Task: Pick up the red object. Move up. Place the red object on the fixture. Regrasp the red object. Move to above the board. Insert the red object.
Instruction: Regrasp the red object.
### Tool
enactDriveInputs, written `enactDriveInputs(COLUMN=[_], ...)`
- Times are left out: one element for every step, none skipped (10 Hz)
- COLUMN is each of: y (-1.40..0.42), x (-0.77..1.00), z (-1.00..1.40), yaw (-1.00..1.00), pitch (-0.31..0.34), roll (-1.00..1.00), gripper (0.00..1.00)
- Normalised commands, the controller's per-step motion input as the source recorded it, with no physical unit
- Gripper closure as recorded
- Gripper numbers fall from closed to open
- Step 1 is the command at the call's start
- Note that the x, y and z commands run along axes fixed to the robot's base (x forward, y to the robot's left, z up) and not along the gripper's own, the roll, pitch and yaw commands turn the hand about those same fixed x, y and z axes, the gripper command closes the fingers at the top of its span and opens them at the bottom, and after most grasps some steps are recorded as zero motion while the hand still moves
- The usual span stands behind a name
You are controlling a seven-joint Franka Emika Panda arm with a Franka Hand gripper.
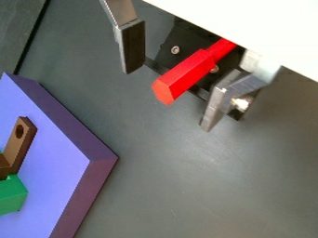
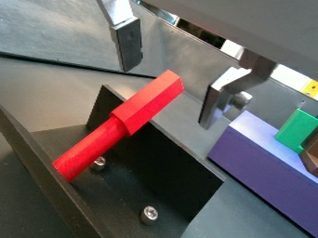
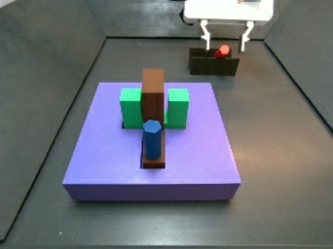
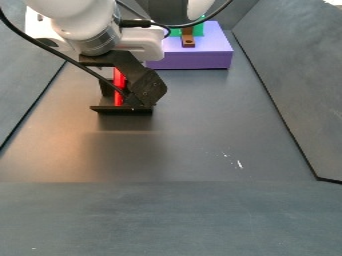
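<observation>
The red object (image 1: 189,72) is a short bright red peg that lies slanted on the dark fixture (image 2: 155,181), its hexagonal end pointing up between my fingers. My gripper (image 1: 172,98) straddles it, open, and both silver fingers (image 2: 128,46) stand clear of the peg's sides. In a side view the gripper (image 3: 224,41) hangs over the fixture (image 3: 215,62) at the far end of the floor, with the red object (image 3: 224,50) just showing. The purple-blue board (image 3: 182,156) lies nearer the camera there.
The board carries a green block (image 3: 130,107), a brown upright bar (image 3: 154,89) and a blue hexagonal peg (image 3: 152,139). The board's edge (image 1: 87,139) lies close beside the fixture. Dark floor runs around it, with raised borders (image 4: 287,120) along the sides.
</observation>
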Motion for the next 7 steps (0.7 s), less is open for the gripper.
enactDriveInputs(y=[-0.04,-0.03,0.0,0.0,0.0,0.0,0.0], x=[0.0,0.03,0.09,0.12,0.13,0.16,0.14], z=[0.5,0.46,0.47,0.45,0.31,0.15,0.07], yaw=[0.05,0.09,0.11,0.14,0.16,0.18,0.17], pitch=[0.0,0.0,0.0,0.0,0.0,0.0,-0.071], roll=[0.33,0.42,0.52,0.63,0.79,0.93,1.0], gripper=[0.0,0.0,0.0,0.0,0.0,0.0,0.0])
